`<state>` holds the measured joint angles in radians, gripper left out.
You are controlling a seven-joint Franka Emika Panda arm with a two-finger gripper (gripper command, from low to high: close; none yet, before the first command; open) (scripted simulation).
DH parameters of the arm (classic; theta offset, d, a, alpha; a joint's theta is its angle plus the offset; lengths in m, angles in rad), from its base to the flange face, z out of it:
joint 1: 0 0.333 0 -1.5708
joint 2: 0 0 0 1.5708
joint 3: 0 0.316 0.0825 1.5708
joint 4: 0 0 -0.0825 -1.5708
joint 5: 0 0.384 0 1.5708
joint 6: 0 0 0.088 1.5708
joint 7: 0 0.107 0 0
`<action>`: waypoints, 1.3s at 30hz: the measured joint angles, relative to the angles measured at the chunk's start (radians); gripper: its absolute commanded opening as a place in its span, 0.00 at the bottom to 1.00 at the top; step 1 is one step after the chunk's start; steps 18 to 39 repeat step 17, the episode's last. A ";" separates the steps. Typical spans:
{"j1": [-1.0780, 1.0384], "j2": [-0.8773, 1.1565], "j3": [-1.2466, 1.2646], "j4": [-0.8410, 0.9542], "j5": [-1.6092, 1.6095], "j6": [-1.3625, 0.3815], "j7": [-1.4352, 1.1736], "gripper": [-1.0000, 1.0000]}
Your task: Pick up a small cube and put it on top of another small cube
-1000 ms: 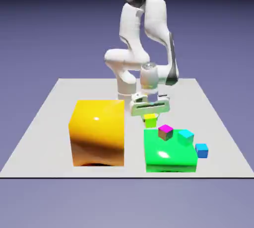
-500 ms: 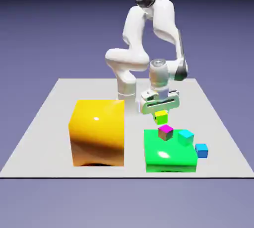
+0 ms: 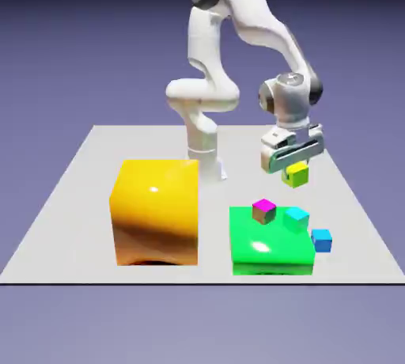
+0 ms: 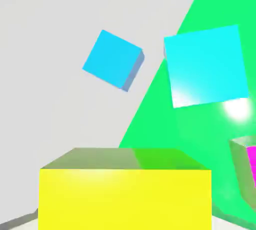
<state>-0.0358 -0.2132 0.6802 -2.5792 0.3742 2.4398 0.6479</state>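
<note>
My gripper [image 3: 297, 169] is shut on the small yellow cube [image 3: 297, 174] and holds it in the air toward the exterior view's right, above and behind the green block [image 3: 269, 245]. In the hand view the yellow cube [image 4: 125, 194] fills the bottom and hides the fingertips. Below it lie a cyan cube [image 4: 206, 65] on the green block [image 4: 200, 139] and a blue cube [image 4: 113, 59] on the table. The exterior view shows the cyan cube [image 3: 297, 217] on the green block's far right corner and the blue cube [image 3: 321, 239] just right of that block.
A magenta cube [image 3: 264, 211] sits on the green block's far edge, and its corner shows in the hand view [image 4: 251, 161]. A big orange-yellow block [image 3: 156, 210] stands at the exterior view's left. The arm's base [image 3: 202, 153] rises behind the blocks.
The gripper has lifted the yellow cube off the table and carried it toward the exterior view's right, past the magenta cube. The other cubes have not moved.
</note>
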 measured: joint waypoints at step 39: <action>0.193 0.277 -0.279 0.135 -0.428 0.119 0.232 1.00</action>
